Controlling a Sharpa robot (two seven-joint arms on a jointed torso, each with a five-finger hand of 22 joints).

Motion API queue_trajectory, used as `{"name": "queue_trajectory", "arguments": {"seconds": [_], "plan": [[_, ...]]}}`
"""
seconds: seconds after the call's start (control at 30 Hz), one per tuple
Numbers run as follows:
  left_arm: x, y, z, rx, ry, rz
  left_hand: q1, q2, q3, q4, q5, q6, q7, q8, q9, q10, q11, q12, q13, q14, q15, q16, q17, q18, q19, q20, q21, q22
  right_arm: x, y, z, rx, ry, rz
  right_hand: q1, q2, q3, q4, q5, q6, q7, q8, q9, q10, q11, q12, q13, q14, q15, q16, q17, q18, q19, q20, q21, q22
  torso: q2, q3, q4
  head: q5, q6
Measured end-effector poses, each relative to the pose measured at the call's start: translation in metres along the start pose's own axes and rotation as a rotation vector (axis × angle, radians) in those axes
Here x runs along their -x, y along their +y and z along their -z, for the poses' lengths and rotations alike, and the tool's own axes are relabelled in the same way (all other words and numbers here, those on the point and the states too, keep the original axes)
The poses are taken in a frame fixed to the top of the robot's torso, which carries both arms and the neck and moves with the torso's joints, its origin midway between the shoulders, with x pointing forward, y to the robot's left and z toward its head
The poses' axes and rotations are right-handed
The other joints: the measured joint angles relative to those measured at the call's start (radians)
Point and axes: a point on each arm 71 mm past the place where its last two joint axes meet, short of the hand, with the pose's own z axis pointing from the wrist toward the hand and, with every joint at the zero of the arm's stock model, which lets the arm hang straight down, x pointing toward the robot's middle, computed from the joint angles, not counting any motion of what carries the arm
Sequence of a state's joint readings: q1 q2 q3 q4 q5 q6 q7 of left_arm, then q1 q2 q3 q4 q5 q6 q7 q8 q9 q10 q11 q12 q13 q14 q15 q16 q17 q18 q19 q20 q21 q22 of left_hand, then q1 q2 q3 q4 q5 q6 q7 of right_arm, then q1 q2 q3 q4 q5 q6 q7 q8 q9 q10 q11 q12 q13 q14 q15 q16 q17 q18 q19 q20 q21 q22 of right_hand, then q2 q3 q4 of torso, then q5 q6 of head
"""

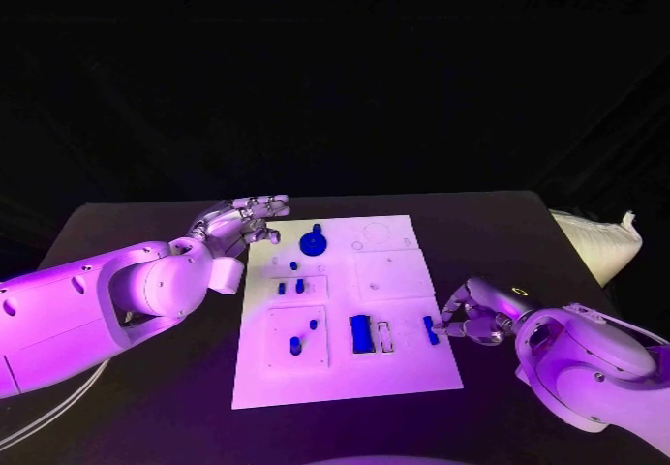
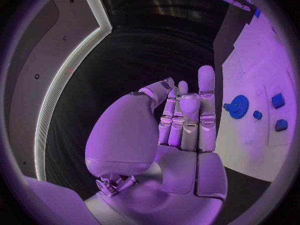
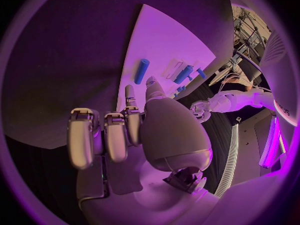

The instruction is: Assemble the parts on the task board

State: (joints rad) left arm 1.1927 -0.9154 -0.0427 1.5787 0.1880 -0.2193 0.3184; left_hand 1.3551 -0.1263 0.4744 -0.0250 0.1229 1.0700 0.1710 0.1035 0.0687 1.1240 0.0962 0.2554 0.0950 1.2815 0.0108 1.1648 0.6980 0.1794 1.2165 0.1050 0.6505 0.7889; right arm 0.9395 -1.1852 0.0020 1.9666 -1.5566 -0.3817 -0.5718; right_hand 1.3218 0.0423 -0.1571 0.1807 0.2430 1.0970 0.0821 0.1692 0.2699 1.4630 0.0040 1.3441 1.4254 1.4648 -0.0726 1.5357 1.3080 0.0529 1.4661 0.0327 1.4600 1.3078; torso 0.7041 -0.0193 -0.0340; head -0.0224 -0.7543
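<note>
Two hands are working: the left hand (image 1: 240,225) is hovering empty with fingers apart beside the task board (image 1: 398,368), while the right hand (image 1: 468,318) is reaching for a blue peg (image 1: 430,330) at the board's edge, grip unclear, likely needing a pinch.

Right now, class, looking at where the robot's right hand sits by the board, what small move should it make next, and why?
Probably close the right hand on the small blue peg at the task board's right edge. Its fingers sit right beside that peg and seem to hold nothing, while the left hand hovers open off the board's far left corner.
</note>
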Motion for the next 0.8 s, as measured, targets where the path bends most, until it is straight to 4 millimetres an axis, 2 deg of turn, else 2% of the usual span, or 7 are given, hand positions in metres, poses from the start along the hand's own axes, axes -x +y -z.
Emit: {"name": "queue_trajectory", "arguments": {"seconds": [0.6, 0.67, 0.8], "plan": [[0.000, 0.000, 0.000, 0.001, 0.000, 0.000, 0.000, 0.000, 0.000, 0.000, 0.000, 0.000, 0.000, 0.000, 0.000, 0.000, 0.000, 0.000, 0.000, 0.000, 0.000, 0.000, 0.000, 0.000, 0.000, 0.000, 0.000, 0.000, -0.015, 0.010, -0.012, 0.029, 0.026, 0.064, 0.000, 0.000, 0.009, -0.009, -0.019, 0.016, -0.009, -0.003, -0.003, -0.002, 0.002, -0.002, 0.000, 0.000, 0.000, 0.000, 0.000, 0.000, 0.000, 0.000, 0.004, 0.000, 0.001, -0.0006, -0.0006, 0.010, -0.005], [0.000, 0.000, 0.000, 0.001, 0.000, 0.000, 0.000, 0.000, 0.000, 0.000, 0.000, 0.000, 0.000, 0.000, 0.000, 0.000, 0.000, 0.000, 0.000, 0.000, 0.000, 0.000, 0.000, 0.000, 0.000, 0.000, 0.000, -0.001, -0.015, 0.011, -0.013, 0.032, 0.024, 0.071, 0.001, 0.001, 0.014, -0.013, -0.031, 0.018, -0.010, -0.005, -0.003, -0.002, 0.002, -0.002, 0.000, 0.000, 0.000, 0.000, 0.000, 0.000, 0.000, 0.000, 0.004, 0.000, 0.000, -0.0009, -0.0006, 0.011, -0.006], [0.001, 0.000, 0.000, 0.002, 0.000, 0.000, 0.000, 0.000, 0.000, 0.000, 0.000, 0.000, 0.000, 0.002, 0.000, -0.002, 0.002, 0.000, 0.000, 0.000, 0.000, 0.000, 0.000, 0.000, 0.000, 0.000, 0.000, -0.001, -0.016, 0.014, -0.017, 0.044, 0.018, 0.092, 0.029, 0.005, 0.040, -0.022, -0.101, 0.021, -0.010, -0.015, -0.009, -0.002, 0.002, -0.002, 0.029, 0.001, 0.002, 0.000, 0.000, 0.000, 0.000, 0.000, 0.004, 0.000, 0.000, -0.0009, -0.0006, 0.014, -0.007]]}}
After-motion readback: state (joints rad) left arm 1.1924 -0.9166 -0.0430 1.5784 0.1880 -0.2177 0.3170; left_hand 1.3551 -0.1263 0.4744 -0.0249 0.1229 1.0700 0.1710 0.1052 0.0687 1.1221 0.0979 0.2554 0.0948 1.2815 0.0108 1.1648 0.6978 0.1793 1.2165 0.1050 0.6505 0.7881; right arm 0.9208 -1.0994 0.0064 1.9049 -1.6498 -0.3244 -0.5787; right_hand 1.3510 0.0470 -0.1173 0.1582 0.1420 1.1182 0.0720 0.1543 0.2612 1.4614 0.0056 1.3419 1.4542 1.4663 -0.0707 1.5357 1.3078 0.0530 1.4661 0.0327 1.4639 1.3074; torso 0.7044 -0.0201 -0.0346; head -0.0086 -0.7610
